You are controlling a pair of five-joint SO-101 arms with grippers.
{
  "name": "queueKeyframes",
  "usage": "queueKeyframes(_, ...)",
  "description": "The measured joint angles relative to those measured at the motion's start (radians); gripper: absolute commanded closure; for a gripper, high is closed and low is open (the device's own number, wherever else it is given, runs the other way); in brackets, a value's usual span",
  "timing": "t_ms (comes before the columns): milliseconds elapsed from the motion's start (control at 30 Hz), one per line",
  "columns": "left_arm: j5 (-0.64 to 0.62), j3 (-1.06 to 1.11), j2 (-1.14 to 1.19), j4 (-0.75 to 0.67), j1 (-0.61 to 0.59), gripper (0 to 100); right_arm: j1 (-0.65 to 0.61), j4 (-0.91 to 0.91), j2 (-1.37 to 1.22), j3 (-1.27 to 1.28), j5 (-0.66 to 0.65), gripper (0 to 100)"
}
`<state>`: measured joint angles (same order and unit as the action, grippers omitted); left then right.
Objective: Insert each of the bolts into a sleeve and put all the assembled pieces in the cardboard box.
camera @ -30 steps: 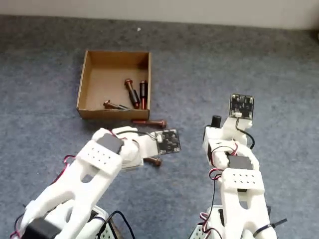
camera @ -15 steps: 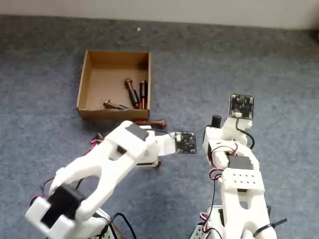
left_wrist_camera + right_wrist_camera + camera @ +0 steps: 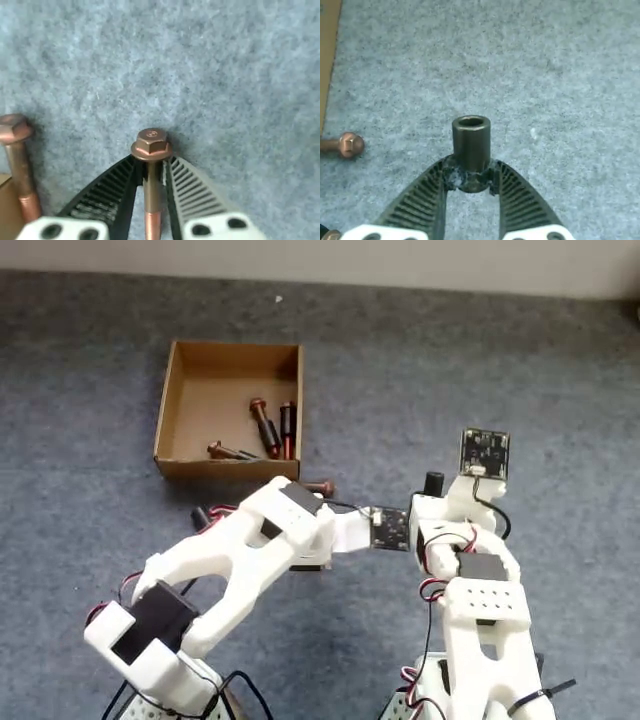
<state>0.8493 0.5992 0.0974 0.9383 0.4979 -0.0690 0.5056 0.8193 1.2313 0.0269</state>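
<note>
The left gripper (image 3: 152, 164) is pinched on the shank of a copper hex-head bolt (image 3: 151, 145), whose flanged head sticks out just past the ribbed fingertips. The right gripper (image 3: 471, 175) is clamped on the base of a dark cylindrical sleeve (image 3: 471, 142), open bore facing away from the wrist.

In the high view the cardboard box (image 3: 163, 410) sits on grey carpet (image 3: 520, 370), open side up. Three copper-and-dark pieces (image 3: 266, 427) lie inside, gathered toward its near right corner. A second bolt (image 3: 305, 484) lies on the carpet just outside the box's near wall, beside that same corner (its head also appears in the right wrist view). The left arm (image 3: 250, 550) stretches across in front of the box's near wall, on the robot's side of it. The held sleeve is well to the right of the box.
</note>
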Motion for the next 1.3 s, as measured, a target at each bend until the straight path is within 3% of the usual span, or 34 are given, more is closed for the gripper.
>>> queueKeyframes(300, -0.015, 0.011, -0.078, 0.089, -0.003, 99, 0.040, 0.000, 0.000, 0.000, 0.000, 99.4)
queueKeyframes(633, -0.249, 0.229, -0.603, 0.101, -0.034, 99, 0.058, 0.006, 0.020, 0.000, 0.000, 99.4)
queueKeyframes(867, -0.423, 0.264, -0.898, 0.107, -0.127, 99, 0.055, 0.149, 0.285, 0.000, 0.000, 99.4)
queueKeyframes(1100, -0.680, 0.264, -1.079, 0.112, -0.149, 99, -0.087, 0.281, 0.632, 0.005, 0.000, 99.4)
queueKeyframes(1300, -0.825, 0.264, -1.235, 0.112, -0.150, 99, -0.227, 0.281, 0.738, 0.077, 0.000, 99.4)
